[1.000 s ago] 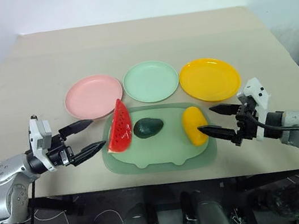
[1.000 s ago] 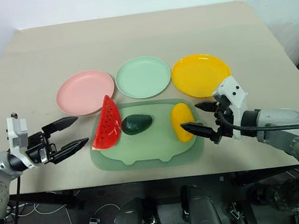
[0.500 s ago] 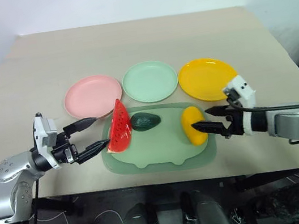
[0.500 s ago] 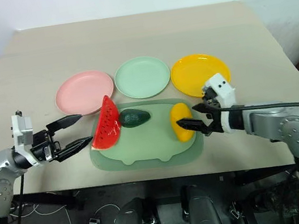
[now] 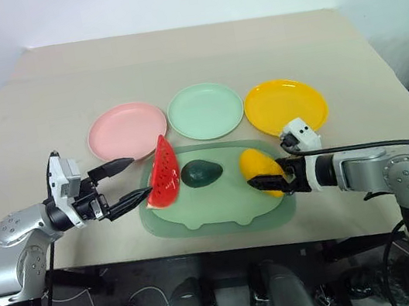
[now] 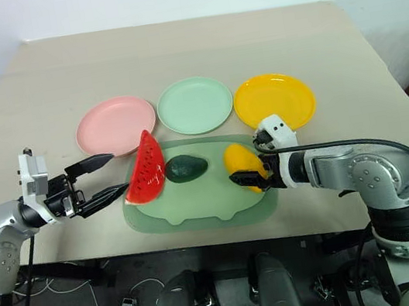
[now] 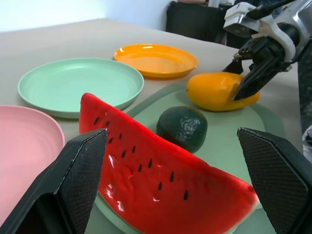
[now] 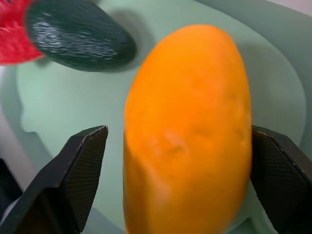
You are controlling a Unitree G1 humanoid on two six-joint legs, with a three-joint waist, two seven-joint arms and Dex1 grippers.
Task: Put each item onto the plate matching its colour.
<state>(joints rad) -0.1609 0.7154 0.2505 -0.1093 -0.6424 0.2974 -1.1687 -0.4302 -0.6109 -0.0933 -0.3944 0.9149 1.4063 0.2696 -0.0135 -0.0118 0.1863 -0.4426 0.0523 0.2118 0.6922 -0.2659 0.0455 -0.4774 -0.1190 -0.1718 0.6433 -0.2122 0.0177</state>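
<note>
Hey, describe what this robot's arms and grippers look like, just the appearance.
Both arms are rounded silver-grey metal segments with black joints. A black cable runs along the right arm. Each wrist carries a small white camera block. The left gripper and right gripper each have two tapered black fingers, finely textured on the inner faces.

Red watermelon wedge [image 5: 162,174], dark avocado [image 5: 202,173] and yellow fruit [image 5: 260,167] lie before pink [image 5: 127,130], mint [image 5: 206,110] and yellow [image 5: 286,107] plates.

Glossy watermelon wedge [image 7: 161,180], pebbly avocado [image 7: 183,127], matt plastic plates [image 5: 201,111].
</note>
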